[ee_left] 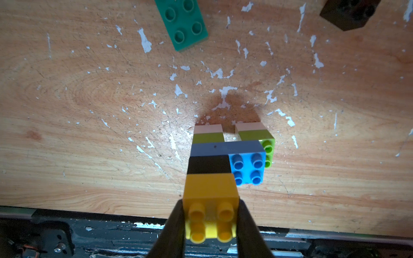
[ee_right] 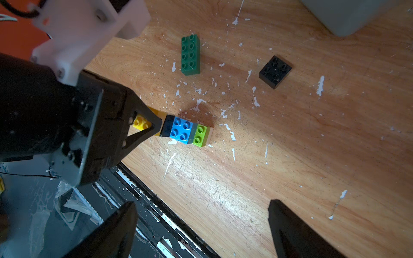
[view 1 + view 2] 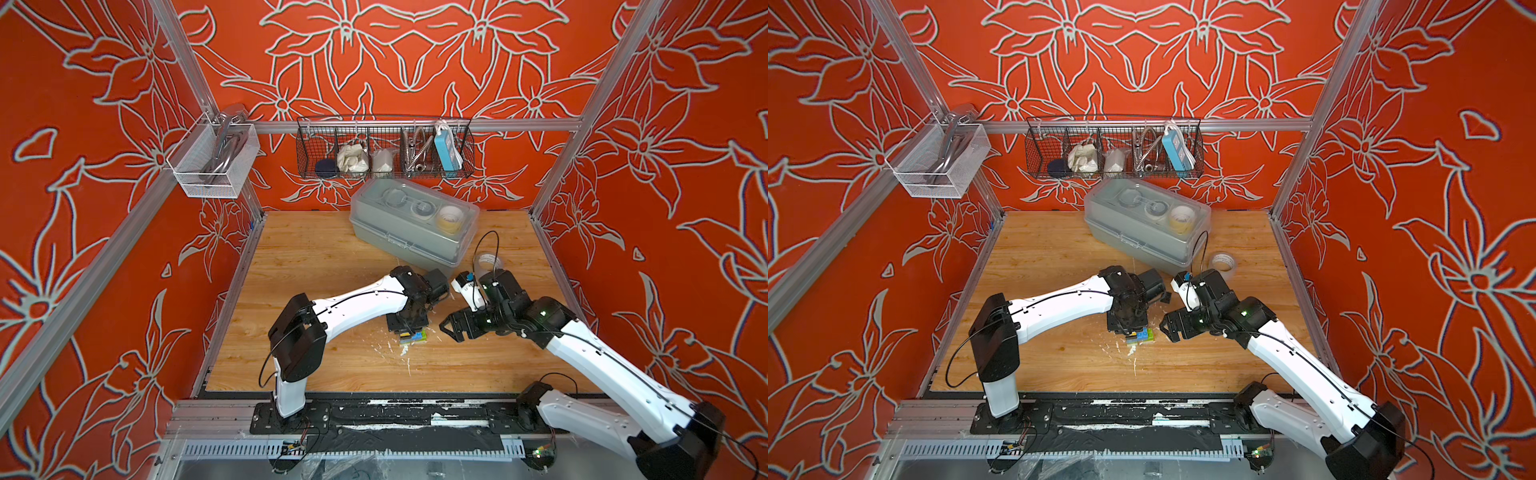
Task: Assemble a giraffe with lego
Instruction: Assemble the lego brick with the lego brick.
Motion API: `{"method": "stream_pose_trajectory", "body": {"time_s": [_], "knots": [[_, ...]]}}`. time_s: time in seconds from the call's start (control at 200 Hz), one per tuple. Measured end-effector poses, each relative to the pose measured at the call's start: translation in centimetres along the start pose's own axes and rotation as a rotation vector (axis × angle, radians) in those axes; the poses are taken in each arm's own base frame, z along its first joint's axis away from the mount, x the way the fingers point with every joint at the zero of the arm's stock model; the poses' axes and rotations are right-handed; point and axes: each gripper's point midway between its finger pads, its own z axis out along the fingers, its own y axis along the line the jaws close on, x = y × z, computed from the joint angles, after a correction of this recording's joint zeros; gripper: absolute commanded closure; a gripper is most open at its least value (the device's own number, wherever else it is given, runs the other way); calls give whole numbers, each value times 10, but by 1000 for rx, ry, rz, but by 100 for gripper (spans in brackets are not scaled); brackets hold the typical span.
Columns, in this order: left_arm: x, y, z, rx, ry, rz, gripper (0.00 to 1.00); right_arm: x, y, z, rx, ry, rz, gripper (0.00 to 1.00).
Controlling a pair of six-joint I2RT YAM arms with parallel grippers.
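**Left gripper clamps half-built giraffe, right gripper open and empty**

In both top views the giraffe (image 3: 413, 337) (image 3: 1140, 336) sits lower centre of frame on the wooden table (image 3: 332, 257), mostly hidden under the left gripper (image 3: 409, 328) (image 3: 1127, 328).

The left wrist view shows the build (image 1: 223, 152): two white-and-lime legs with white feet on the wood, a blue body across them, and a black brick with the yellow brick (image 1: 210, 187) stacked on one end. One lime leg pokes out past the blue end, studs showing. There is no head on it yet.

The left gripper (image 1: 210, 214) is closed, with a finger pressed on each side of the yellow brick; the right wrist view shows the same (image 2: 154, 125).

The right gripper (image 3: 451, 328) (image 3: 1169, 330) is just right of the figure in the top views, jaws spread wide and holding nothing (image 2: 202, 203).

The loose lego, a long dark green brick (image 2: 190, 54) (image 1: 182, 22) and a square black brick (image 2: 275, 71) (image 1: 348, 13), lie flat, studs up, apart from each other and from the figure. White flecks litter the wood.
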Motion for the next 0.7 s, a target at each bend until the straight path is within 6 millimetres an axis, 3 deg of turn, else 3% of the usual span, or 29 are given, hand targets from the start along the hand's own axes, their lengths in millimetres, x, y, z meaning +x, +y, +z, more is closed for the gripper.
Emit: {"method": "stream_pose_trajectory", "body": {"time_s": [0.701], "knots": [[2,3,-5,21,-3,-29,93,-4,0,0,-6,-14,11,4]]}}
